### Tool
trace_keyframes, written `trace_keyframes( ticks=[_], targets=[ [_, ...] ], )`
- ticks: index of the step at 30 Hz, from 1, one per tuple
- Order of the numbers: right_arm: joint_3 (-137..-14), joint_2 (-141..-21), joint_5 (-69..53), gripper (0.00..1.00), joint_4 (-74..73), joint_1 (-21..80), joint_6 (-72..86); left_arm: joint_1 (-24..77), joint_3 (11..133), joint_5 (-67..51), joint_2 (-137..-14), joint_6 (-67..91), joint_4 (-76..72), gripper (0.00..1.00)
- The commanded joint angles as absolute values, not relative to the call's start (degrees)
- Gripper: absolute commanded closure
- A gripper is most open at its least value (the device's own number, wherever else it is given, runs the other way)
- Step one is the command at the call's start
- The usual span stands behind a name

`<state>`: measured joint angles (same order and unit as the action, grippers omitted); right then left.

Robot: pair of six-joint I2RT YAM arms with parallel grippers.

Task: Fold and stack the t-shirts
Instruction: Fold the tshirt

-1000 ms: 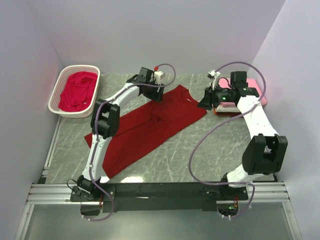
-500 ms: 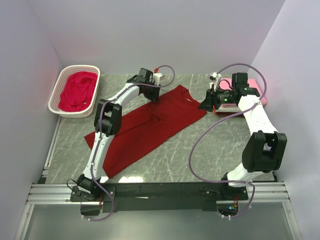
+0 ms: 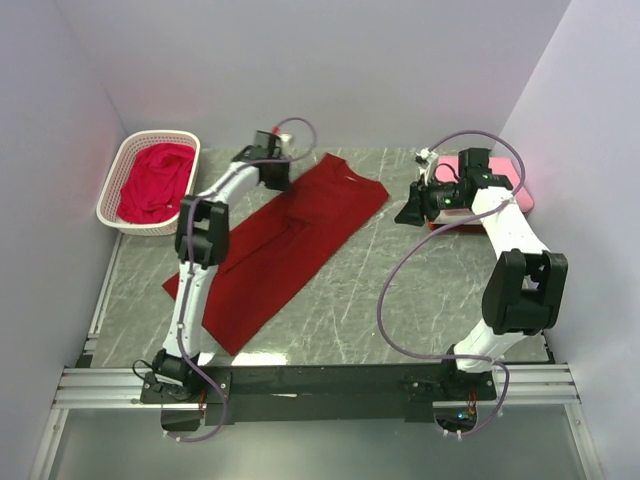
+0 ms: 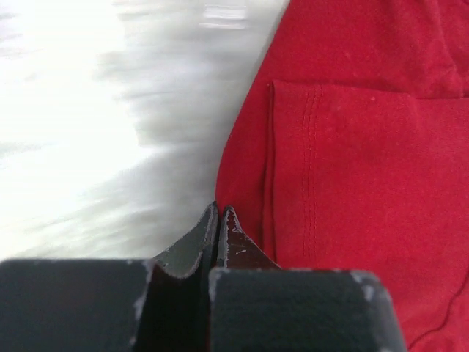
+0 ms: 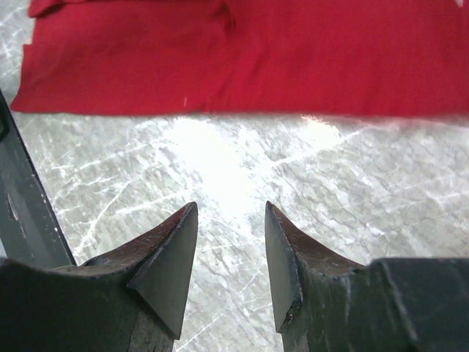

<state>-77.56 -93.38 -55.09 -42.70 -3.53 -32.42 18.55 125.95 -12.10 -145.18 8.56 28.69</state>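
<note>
A large dark red t-shirt lies spread in a long diagonal band across the marble table, its collar end at the back. My left gripper is at its back left edge, shut on the cloth's hem; in the left wrist view the closed tips meet right at the red edge. My right gripper hovers open over bare marble to the shirt's right, with nothing between its fingers and the dark red t-shirt ahead of it. A pink folded t-shirt sits at the back right, partly hidden by the right arm.
A white lattice basket at the back left holds a crimson t-shirt. Purple walls close in the back and both sides. A black rail runs along the near edge. Bare marble lies between the shirt and the right arm.
My left gripper has shut on the shirt's back edge and moved left and back, dragging the collar end with it. The right gripper has stayed open, nearly still.
</note>
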Motion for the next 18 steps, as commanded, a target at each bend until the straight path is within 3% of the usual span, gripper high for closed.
trace_keyframes(
  ticks=[1, 4, 5, 8, 9, 14, 18],
  targets=[
    [-78.57, -94.22, -52.13, 0.51, -43.42, -1.59, -33.56, 11.96, 121.05, -9.12, -140.47, 13.36, 29.80, 1.00],
    [-78.05, -93.52, -50.19, 0.49, -44.29, 1.65, -36.81, 11.87, 114.56, -13.18, -133.00, 13.18, 25.33, 0.76],
    [-77.44, -93.25, -48.10, 0.47, -44.56, 4.63, -39.70, 11.95, 112.78, -14.05, -130.63, 13.36, 23.92, 0.61],
    [-73.24, -90.36, -43.17, 0.36, -42.63, 13.75, -46.74, 11.95, 107.24, -13.10, -120.52, 13.36, 21.19, 0.44],
    [-71.30, -88.00, -39.15, 0.15, -38.89, 16.32, -48.50, 11.95, 105.75, -11.79, -117.80, 12.92, 20.92, 0.41],
    [-59.94, -83.75, -38.66, 0.14, -24.97, 28.72, -61.42, 11.69, 90.99, 3.22, -95.84, 12.22, 16.19, 0.21],
    [-69.25, -95.44, -38.51, 0.37, -36.03, 41.61, -74.60, 10.81, 71.52, 4.05, -75.13, 13.62, 13.98, 0.13]
  ],
)
